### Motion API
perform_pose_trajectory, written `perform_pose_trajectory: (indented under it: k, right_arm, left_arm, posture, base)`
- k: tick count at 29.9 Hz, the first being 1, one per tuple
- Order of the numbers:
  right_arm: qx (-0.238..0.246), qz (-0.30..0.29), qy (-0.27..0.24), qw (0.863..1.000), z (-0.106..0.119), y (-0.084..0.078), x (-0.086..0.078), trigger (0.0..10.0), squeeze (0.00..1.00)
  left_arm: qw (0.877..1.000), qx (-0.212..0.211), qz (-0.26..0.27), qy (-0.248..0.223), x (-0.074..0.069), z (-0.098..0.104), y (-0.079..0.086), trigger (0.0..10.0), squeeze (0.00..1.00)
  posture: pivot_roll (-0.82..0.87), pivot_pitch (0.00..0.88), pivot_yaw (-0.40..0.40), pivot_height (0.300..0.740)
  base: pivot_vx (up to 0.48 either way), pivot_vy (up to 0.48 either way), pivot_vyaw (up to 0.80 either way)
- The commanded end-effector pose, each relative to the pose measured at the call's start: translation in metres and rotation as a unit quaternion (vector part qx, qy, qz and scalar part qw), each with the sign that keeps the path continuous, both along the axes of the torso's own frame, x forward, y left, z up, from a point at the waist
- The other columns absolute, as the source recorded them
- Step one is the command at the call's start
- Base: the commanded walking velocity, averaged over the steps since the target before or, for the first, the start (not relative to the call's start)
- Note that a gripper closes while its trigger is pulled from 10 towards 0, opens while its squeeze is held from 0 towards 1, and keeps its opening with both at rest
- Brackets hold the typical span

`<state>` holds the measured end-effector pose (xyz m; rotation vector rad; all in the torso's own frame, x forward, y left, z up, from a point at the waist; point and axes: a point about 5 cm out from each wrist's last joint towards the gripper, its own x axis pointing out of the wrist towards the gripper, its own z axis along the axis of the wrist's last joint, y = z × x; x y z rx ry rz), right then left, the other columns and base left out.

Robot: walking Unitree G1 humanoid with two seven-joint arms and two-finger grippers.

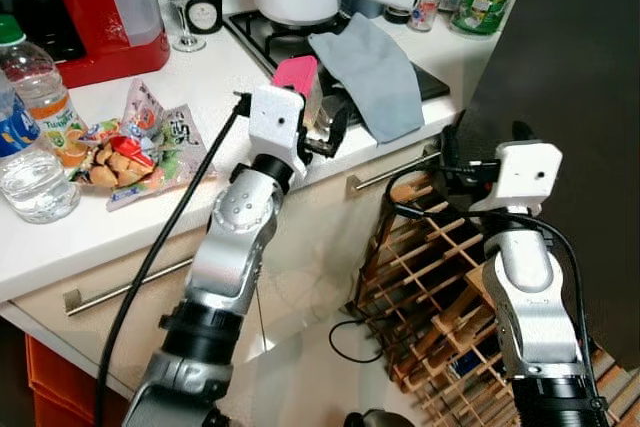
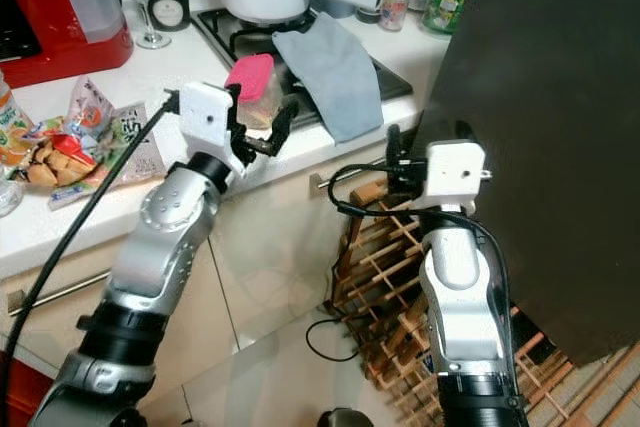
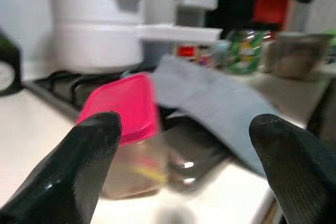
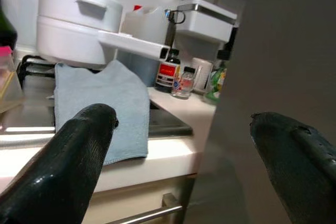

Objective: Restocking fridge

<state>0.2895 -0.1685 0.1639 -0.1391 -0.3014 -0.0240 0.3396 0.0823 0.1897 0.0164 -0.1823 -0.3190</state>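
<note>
Left end effector [image 1: 322,132] spread before pink-lidded container [image 1: 297,74] at counter edge [image 1: 330,169].

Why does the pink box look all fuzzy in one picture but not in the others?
In the left wrist view the camera is moving, so the pink-lidded box looks soft and blurry. The left eye view shows it sharper. The right wrist view shows the white pot crisply.

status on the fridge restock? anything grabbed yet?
Nothing looks stocked yet. Left gripper is open, reaching toward the pink-lidded container at the counter edge, not yet gripping. Right gripper is open beside the dark door. Water bottles and snack bags still wait on the counter.
</note>
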Motion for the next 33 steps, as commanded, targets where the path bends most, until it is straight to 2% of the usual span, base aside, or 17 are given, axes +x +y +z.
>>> perform_pose_trajectory:
  k: [1, 2, 3, 8, 9, 17, 27, 33]
  right_arm:
    - [-0.002, 0.0, -0.009, 1.0, 0.005, 0.0, 0.0, 10.0, 0.0]
    - [-0.004, 0.001, -0.009, 1.0, 0.005, -0.001, -0.002, 10.0, 0.0]
    - [-0.005, 0.001, -0.009, 1.0, 0.005, -0.001, -0.002, 10.0, 0.0]
    - [-0.008, 0.002, -0.008, 1.0, 0.005, 0.0, -0.004, 10.0, 0.0]
    - [-0.011, 0.002, -0.009, 1.0, 0.006, -0.001, -0.007, 10.0, 0.0]
    - [-0.019, -0.005, -0.006, 1.0, 0.006, -0.006, -0.013, 10.0, 0.0]
    - [-0.019, -0.001, -0.001, 1.0, 0.005, -0.005, -0.014, 10.0, 0.0]
    - [-0.018, 0.001, -0.001, 1.0, 0.005, -0.003, -0.014, 10.0, 0.0]
  left_arm:
    - [1.0, -0.005, 0.02, -0.006, 0.007, 0.004, 0.001, 10.0, 0.0]
    - [0.999, -0.021, 0.044, -0.006, 0.018, 0.008, -0.001, 10.0, 0.0]
    - [0.998, -0.028, 0.05, -0.006, 0.022, 0.009, -0.002, 10.0, 0.0]
    - [0.997, -0.05, 0.063, -0.005, 0.031, 0.014, -0.01, 10.0, 0.0]
    - [0.996, -0.057, 0.063, -0.004, 0.034, 0.015, -0.015, 10.0, 0.0]
    - [0.994, -0.084, 0.063, 0.004, 0.039, 0.012, -0.027, 10.0, 0.0]
    - [0.992, -0.095, 0.082, 0.023, 0.043, 0.004, -0.022, 10.0, 0.0]
    - [0.992, -0.083, 0.099, 0.003, 0.045, 0.006, -0.017, 10.0, 0.0]
  posture:
    - [-0.04, 0.0, -0.039, 0.74]
    - [-0.06, 0.0, -0.039, 0.74]
    - [-0.06, 0.0, -0.04, 0.74]
    - [-0.09, 0.0, -0.037, 0.74]
    - [-0.1, 0.0, -0.034, 0.74]
    - [-0.13, 0.0, -0.031, 0.74]
    - [-0.11, 0.0, -0.037, 0.74]
    - [-0.11, 0.0, -0.036, 0.74]
  base:
    - [0.0, 0.0, 0.0]
    - [0.0, 0.0, 0.0]
    - [0.0, 0.0, 0.0]
    - [0.0, 0.0, 0.0]
    - [0.0, 0.0, 0.0]
    - [0.0, 0.0, 0.0]
    - [0.0, 0.0, 0.0]
    - [0.0, 0.0, 0.0]
